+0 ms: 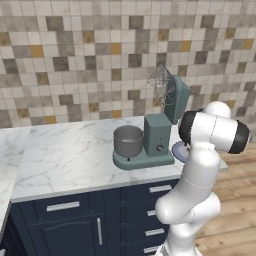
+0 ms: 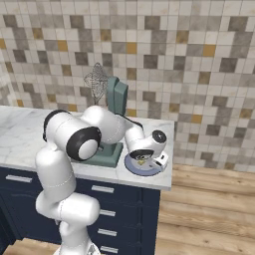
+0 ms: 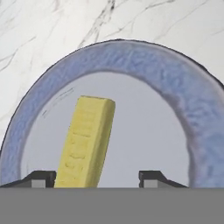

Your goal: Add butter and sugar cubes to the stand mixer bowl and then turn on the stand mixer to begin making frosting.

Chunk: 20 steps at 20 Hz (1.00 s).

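Note:
The yellow butter stick [image 3: 85, 142] lies on a round blue-grey plate [image 3: 131, 57]. My gripper [image 3: 96, 179] hangs low over the plate, open, with the butter between its fingers [image 3: 41, 178] and nearer the left one. In the right base view the gripper [image 2: 144, 161] sits over the plate [image 2: 130, 168], just right of the teal-green stand mixer [image 2: 117, 99]. The mixer [image 1: 159, 131] has its head tilted up, whisk [image 1: 161, 82] in the air. The grey metal bowl [image 1: 128, 141] stands on the mixer's base. The sugar cubes are out of view.
The plate [image 1: 178, 150] is near the right end of the marble counter [image 1: 65, 155], close to its front edge. A tiled wall rises behind. Dark blue drawers [image 1: 62, 206] run below the counter.

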{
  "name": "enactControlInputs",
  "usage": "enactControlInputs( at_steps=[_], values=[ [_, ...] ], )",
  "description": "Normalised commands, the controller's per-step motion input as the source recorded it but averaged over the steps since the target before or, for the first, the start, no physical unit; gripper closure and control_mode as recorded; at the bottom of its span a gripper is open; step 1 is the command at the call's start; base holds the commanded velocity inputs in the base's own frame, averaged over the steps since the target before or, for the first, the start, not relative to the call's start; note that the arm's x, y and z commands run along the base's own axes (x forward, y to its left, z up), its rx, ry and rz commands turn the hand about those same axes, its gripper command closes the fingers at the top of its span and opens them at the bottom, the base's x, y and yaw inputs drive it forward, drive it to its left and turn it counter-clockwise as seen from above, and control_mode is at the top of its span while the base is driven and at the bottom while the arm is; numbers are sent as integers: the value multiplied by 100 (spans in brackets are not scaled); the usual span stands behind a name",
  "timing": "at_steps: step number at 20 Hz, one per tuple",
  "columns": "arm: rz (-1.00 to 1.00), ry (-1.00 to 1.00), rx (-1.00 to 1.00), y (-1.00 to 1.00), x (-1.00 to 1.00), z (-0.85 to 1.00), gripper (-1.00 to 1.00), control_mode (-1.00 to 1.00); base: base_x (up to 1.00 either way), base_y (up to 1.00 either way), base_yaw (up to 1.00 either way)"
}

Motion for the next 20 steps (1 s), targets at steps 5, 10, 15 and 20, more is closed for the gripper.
enactControlInputs(
  at_steps=[5, 10, 15, 20],
  values=[
    [0, 1, -1, 21, 5, -34, 100, -100, 0, 0, 0],
    [0, 0, 0, 1, 0, -22, 100, -100, 0, 0, 0],
    [0, 0, 0, 0, -2, -1, 100, -100, 0, 0, 0],
    [0, -5, 3, 0, -47, 54, 100, -100, 0, 0, 0]
  ],
)
